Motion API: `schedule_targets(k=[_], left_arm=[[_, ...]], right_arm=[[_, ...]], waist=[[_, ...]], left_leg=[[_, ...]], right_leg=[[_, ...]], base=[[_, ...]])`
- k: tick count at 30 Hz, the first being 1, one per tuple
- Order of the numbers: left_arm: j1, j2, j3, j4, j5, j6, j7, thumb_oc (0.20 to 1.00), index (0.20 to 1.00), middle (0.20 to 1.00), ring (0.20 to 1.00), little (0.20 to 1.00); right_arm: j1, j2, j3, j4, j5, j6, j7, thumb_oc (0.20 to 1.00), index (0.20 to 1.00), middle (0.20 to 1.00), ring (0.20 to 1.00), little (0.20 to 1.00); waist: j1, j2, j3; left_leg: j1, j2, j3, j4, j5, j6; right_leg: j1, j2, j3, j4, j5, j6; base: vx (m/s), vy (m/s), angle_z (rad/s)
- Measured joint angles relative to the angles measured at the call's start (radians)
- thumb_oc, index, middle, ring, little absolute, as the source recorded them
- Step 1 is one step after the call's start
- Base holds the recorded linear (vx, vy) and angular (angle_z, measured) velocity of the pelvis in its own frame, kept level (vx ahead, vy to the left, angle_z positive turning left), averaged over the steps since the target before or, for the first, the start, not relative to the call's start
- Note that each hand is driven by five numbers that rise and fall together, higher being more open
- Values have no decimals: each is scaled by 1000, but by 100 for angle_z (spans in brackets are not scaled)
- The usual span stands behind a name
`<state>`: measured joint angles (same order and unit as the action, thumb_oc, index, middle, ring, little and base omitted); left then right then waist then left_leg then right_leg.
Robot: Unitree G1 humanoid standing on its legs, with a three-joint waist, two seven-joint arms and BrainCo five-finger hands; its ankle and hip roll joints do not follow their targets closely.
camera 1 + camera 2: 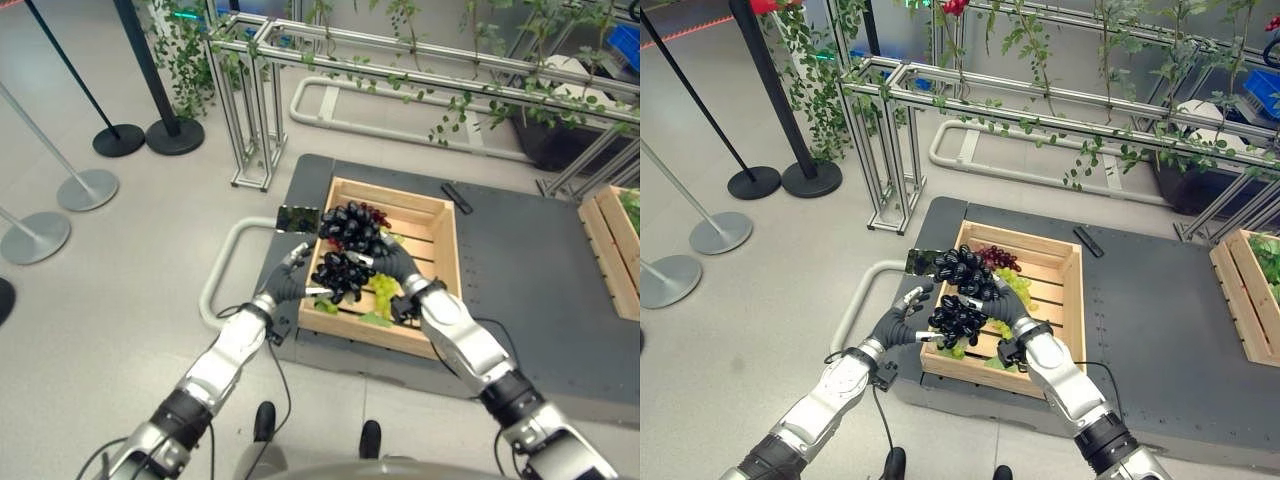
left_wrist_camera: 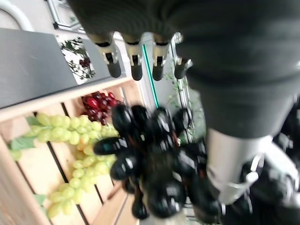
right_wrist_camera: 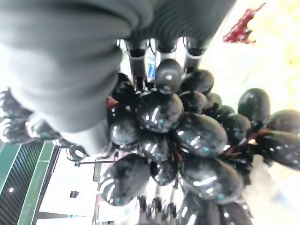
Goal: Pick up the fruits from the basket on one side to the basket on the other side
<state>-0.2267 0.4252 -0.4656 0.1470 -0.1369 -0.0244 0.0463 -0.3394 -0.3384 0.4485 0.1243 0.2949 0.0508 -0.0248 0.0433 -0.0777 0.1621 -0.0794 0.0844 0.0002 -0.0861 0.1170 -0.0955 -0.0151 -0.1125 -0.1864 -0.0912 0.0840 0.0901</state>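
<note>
Black grapes (image 1: 958, 296) in right hand's fingers (image 1: 916, 296), above crate (image 1: 1072, 300).

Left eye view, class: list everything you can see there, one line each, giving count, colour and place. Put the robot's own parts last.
Wooden crate: one, pale wood, on the dark platform, centre.
Black grapes: one bunch, glossy black, held in the right hand above the crate.
Green grapes: one bunch, in the crate.
Red grapes: one small bunch, at the crate's far side.
Second crate: one, right edge.
Stanchion bases: several, grey and black, floor at left.
Left hand: fingers against the grapes.
Right hand: curled round the black grapes.
</note>
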Motion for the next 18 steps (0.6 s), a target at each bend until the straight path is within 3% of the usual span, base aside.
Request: schedule_targets(k=[6,18], left_arm=[[-31,-17,-57,34,-16,7,17,1000,1000,1000,1000,1000],[-31,-72,-30,77,-164,17,127,1000,1000,1000,1000,1000]], right_arm=[[-63,34,84,75,0,15,-6,200,200,200,200,200],[-117,97,132,144,1,31,-58,200,200,200,200,200]], waist=[[1,5,-26],[25,7,-28]], left_leg=[[0,0,0,0,0,0],[14,-1,-2,0,0,0]], right_leg=[[0,0,-1,0,0,0],[15,-1,-2,0,-1,0]], base=[[0,0,0],[1,0,0]])
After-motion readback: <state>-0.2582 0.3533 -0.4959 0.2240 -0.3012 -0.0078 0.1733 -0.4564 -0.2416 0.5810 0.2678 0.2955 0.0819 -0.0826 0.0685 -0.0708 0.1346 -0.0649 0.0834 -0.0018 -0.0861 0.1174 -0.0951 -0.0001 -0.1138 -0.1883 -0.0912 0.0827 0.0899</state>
